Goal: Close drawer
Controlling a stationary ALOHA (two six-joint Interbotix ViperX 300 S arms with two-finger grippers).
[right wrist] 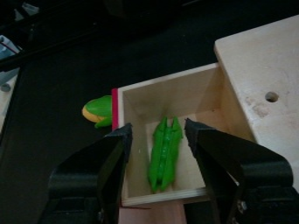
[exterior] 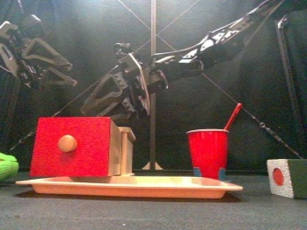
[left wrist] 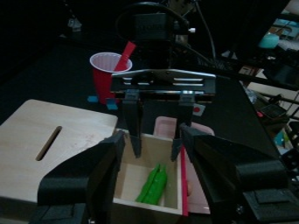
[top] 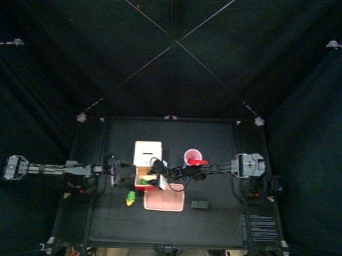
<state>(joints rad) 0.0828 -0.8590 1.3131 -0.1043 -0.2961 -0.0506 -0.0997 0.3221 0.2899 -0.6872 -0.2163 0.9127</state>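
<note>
The right arm's jaws are spread wide and hold nothing. The open drawer lies right under them, with a green thing inside. The drawer slides out of the box, so its red front needs a push toward the box. The left arm's jaws, also wide and empty, hang just to the left of it. There is open room above.

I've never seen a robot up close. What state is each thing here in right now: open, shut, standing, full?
drawer: pulled open, not yet closed.
green item: lying flat inside the drawer.
red cup: standing upright, with a flat stick in it.
left end effector: open, holding nothing, to the left of the drawer.
right end effector: open, holding nothing, over the drawer.
</note>
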